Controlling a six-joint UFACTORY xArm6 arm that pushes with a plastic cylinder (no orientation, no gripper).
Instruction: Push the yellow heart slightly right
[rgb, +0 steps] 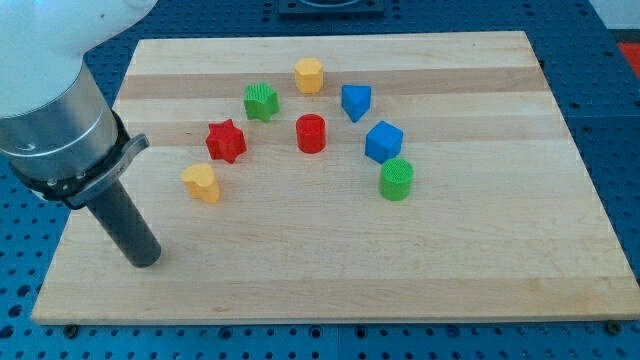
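The yellow heart (201, 183) lies on the wooden board (470, 260) at the view's left of centre. My tip (145, 262) rests on the board below and to the left of the heart, well apart from it. The dark rod rises from the tip up to the left into the grey arm body. A red star (226, 140) sits just above and right of the heart.
A green star-like block (261, 101), a yellow hexagon (309, 75), a red cylinder (311, 133), a blue triangle-like block (355, 102), a blue cube (383, 142) and a green cylinder (397, 179) form an arc to the right of the heart.
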